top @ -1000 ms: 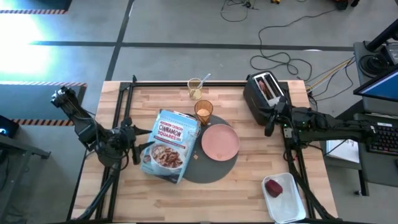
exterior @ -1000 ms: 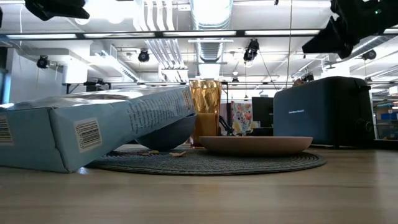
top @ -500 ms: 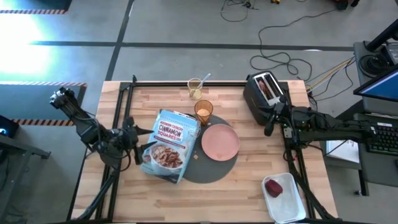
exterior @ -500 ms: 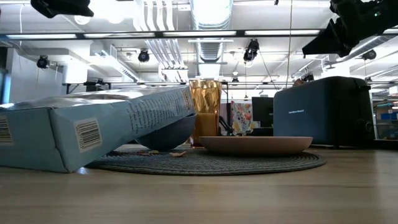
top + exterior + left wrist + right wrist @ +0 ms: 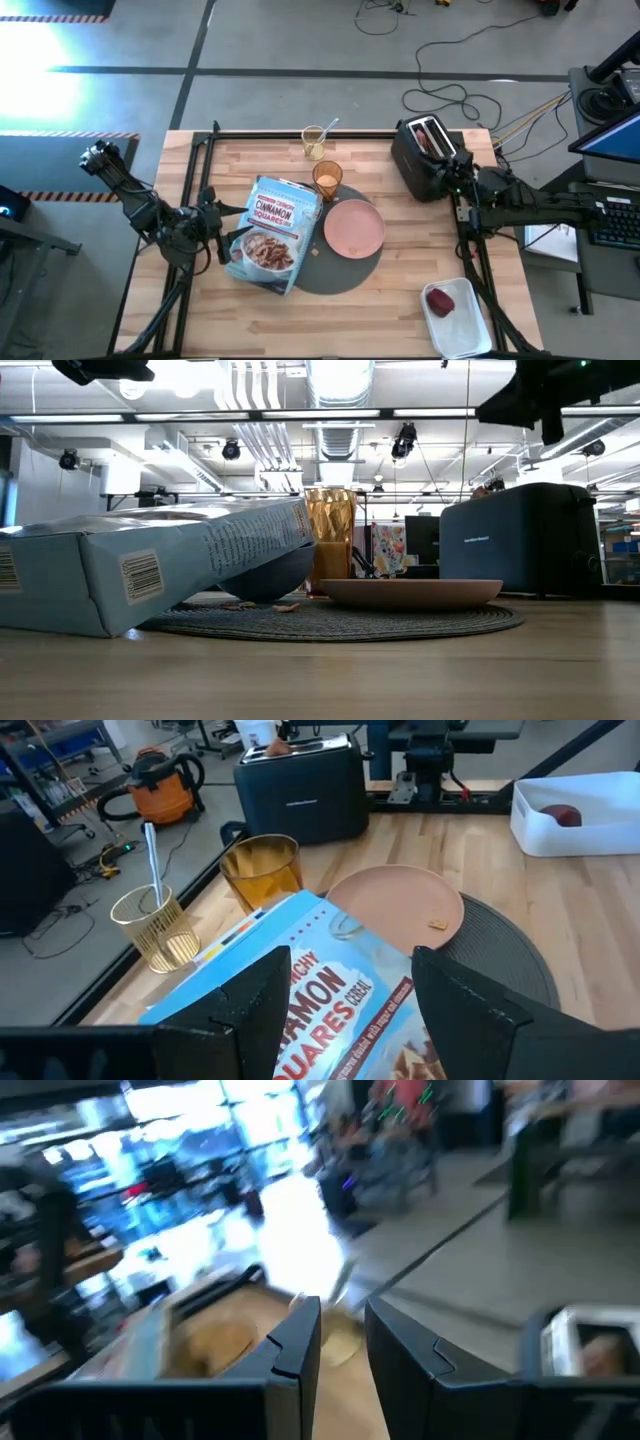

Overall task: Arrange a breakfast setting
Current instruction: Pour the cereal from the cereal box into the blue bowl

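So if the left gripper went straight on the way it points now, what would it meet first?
Most likely the blue cinnamon cereal box lying on the round dark-grey mat. The left gripper, jaws open, already frames it in the left wrist view; the pink plate lies beyond, though depth is unclear.

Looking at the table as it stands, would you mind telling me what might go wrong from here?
1. The cereal box lies tilted across the blue bowl on the mat; lifting either could drag the other or spill cereal.
2. The right gripper hovers beside the toaster holding toast; a misaimed reach might nudge the toaster.
3. The amber tumbler stands close to the box's far corner and could tip.
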Available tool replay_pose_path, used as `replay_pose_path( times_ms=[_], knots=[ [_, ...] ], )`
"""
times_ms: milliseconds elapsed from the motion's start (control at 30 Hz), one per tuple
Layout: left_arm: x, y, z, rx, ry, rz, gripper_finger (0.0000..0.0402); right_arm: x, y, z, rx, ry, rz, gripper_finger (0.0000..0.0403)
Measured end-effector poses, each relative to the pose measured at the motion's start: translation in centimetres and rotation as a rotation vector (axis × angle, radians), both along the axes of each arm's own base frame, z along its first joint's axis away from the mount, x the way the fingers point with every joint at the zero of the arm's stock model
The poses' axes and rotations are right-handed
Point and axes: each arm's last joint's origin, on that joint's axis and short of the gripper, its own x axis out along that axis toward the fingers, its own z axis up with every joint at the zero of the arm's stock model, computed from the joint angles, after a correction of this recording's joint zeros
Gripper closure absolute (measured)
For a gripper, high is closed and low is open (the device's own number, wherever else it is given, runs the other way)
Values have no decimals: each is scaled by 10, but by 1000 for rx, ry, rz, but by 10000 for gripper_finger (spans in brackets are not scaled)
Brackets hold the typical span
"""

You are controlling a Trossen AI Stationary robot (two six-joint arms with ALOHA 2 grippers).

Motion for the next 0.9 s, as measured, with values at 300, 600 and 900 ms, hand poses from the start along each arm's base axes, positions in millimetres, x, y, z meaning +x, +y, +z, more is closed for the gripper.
replay_pose_path(
  times_ms=[300,600,900],
  knots=[
    [-4,8,3,-3,-7,23,208,19,-2,-2,-65,43,-22,330],
    [-7,14,4,26,-7,46,208,42,-8,5,27,-188,-151,330],
    [-12,18,5,22,-1,53,208,61,-12,16,52,-106,-133,316]
  ],
)
